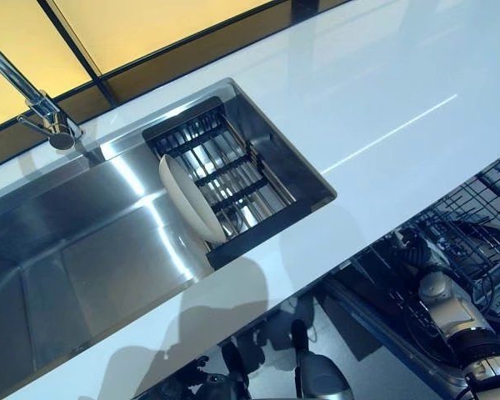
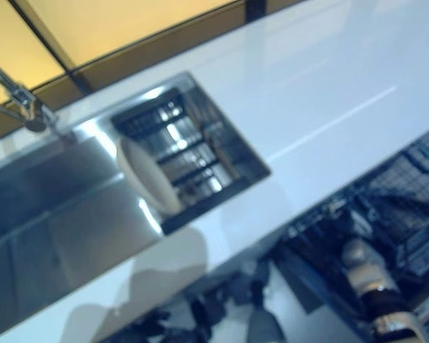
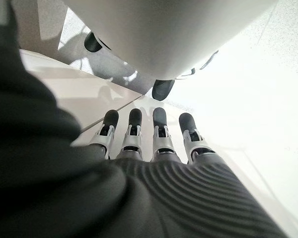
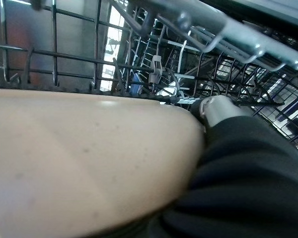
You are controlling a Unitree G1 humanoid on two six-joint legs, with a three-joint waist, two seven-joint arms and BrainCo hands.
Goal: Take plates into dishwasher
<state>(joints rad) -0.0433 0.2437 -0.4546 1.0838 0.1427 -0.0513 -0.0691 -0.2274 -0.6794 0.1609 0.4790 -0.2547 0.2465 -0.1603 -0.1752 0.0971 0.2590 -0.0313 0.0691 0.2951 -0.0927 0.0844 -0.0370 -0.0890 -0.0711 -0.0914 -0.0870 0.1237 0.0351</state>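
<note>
Right wrist view: a beige plate (image 4: 89,163) filled most of the frame, lying against the right hand (image 4: 218,110); only 1 silver finger showed at the plate's edge, so I could not tell whether the hand clasped the plate.
Rack beyond that plate: the dishwasher rack (image 4: 198,54) of grey wire stood just past the plate's rim.
Left hand: the left hand (image 3: 149,141) hung low with its dark-tipped fingers (image 3: 159,119) straight in a row, relaxed and holding nothing, over a pale floor.
Right arm from above: it reached down on the right into the open dishwasher (image 1: 475,225), below the counter's near edge.
Counter: the white counter (image 1: 383,92) ran across the scene, bare on its right half.
Sink: the steel sink (image 1: 83,267) was set in the counter on the left.
Second plate: 1 cream plate (image 1: 190,198) stood on edge in the black drying rack (image 1: 233,175) at the sink's right end.
Tap: the chrome tap (image 1: 42,108) rose behind the sink's far edge.
</note>
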